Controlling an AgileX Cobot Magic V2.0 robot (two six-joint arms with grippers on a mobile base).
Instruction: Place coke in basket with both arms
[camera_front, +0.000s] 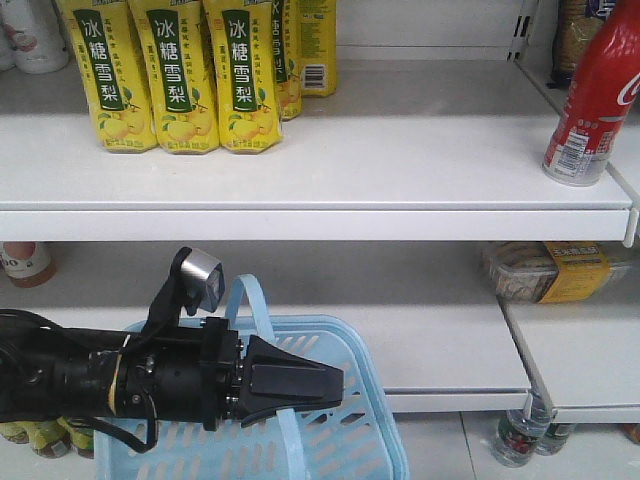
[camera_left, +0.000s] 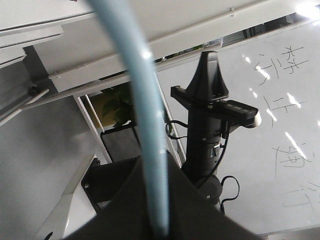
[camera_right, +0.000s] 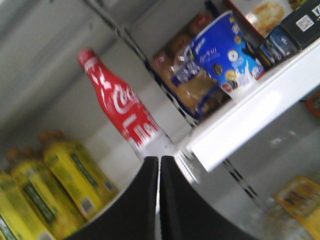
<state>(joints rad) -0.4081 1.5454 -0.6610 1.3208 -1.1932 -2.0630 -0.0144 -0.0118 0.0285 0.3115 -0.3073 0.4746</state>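
The coke (camera_front: 590, 100), a red bottle with white lettering, stands upright at the right end of the upper shelf. In the right wrist view the coke (camera_right: 122, 115) is straight ahead of my right gripper (camera_right: 159, 161), which is shut with nothing between its fingers and a short way off the bottle's base. The right gripper is outside the front view. The pale blue basket (camera_front: 375, 400) hangs low at the centre. My left gripper (camera_front: 338, 380) is shut on the basket's strap handle (camera_front: 255, 300). From the left wrist, the handle (camera_left: 142, 100) runs up out of the left gripper (camera_left: 156, 167).
Yellow drink bottles (camera_front: 180, 70) stand on the upper shelf at the left. Snack packs (camera_front: 550, 270) lie on the lower right shelf and clear bottles (camera_front: 520, 435) stand below it. A blue cup (camera_right: 225, 50) sits on a shelf beside the coke. A black arm (camera_left: 207, 115) rises before a whiteboard.
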